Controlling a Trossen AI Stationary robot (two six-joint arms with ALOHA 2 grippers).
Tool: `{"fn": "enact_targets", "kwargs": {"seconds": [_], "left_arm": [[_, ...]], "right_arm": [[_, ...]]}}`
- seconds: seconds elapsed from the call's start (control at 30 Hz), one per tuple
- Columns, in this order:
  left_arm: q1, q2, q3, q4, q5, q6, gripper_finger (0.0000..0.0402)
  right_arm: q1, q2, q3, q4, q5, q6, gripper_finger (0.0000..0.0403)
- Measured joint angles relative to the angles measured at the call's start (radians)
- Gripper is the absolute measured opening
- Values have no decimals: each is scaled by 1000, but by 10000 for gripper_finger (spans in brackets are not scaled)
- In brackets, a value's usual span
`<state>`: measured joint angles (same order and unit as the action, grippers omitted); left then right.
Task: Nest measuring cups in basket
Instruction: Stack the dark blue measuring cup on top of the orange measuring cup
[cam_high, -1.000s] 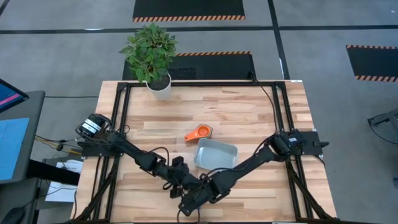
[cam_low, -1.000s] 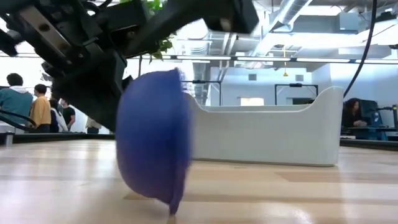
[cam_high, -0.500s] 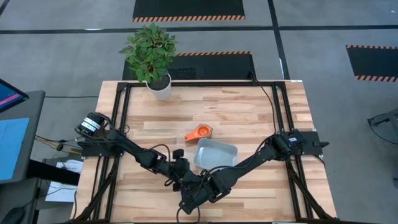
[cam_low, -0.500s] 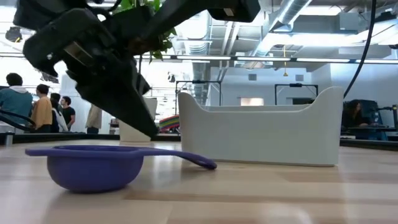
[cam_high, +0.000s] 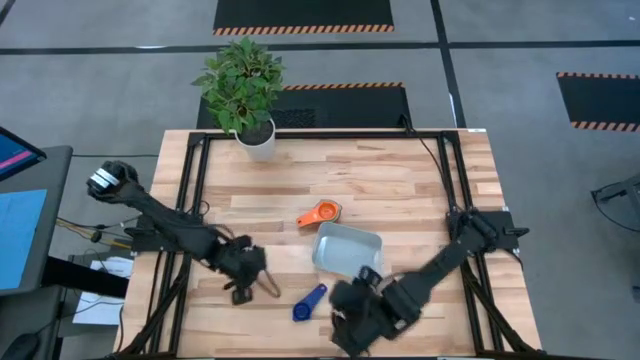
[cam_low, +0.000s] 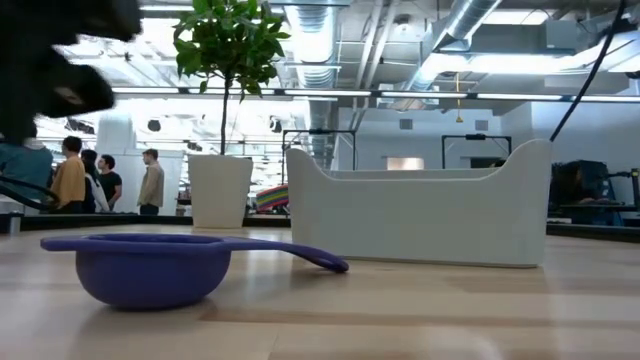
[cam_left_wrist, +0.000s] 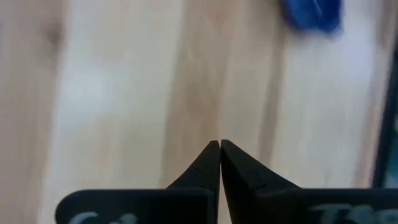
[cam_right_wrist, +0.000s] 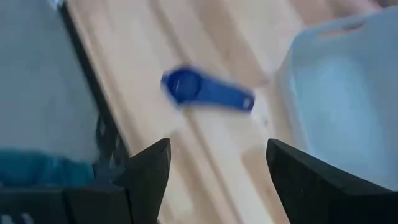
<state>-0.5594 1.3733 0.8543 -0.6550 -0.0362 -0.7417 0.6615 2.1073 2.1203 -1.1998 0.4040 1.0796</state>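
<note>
Dark blue cup lies upright on table, handle toward basket. Left gripper closed, empty; right gripper wide apart, empty.

Both arms apart now, off the seemingly settled dark blue cup.

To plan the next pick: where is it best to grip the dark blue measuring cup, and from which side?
Probably the flat handle: the dark blue measuring cup lies upright on the table, handle pointing toward the basket. Come from above with the open right gripper.
</note>
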Motion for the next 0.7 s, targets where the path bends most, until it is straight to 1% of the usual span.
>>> {"fn": "enact_targets", "kwargs": {"seconds": [0.07, 0.13, 0.2, 0.23, 0.33, 0.4, 0.53, 0.63, 0.7], "left_arm": [[-48, -6, 0, -37, -4, -10, 9], [-82, -6, 0, -48, -40, -17, 18], [-101, 1, 0, -60, -80, -35, 28], [-106, 2, -1, -73, -97, -39, 34], [-109, 14, 0, -72, -131, -41, 51], [-108, 15, -1, -78, -141, -55, 65], [-109, 19, -2, -83, -154, -93, 90], [-109, 20, -2, -92, -172, -107, 107], [-109, 20, -2, -92, -187, -106, 116]], "right_arm": [[35, 10, -2, -13, 37, 18, 290], [55, 42, -9, -1, 71, 12, 290], [59, 72, -17, -18, 70, -11, 290], [55, 98, -15, -26, 64, -47, 290], [30, 172, -14, 17, -20, -175, 290], [5, 222, -14, 50, -82, -195, 290], [-36, 247, -9, 150, -82, -262, 279], [-62, 246, -14, 173, -63, -386, 264], [-77, 252, -12, 251, -69, -483, 255]]}}
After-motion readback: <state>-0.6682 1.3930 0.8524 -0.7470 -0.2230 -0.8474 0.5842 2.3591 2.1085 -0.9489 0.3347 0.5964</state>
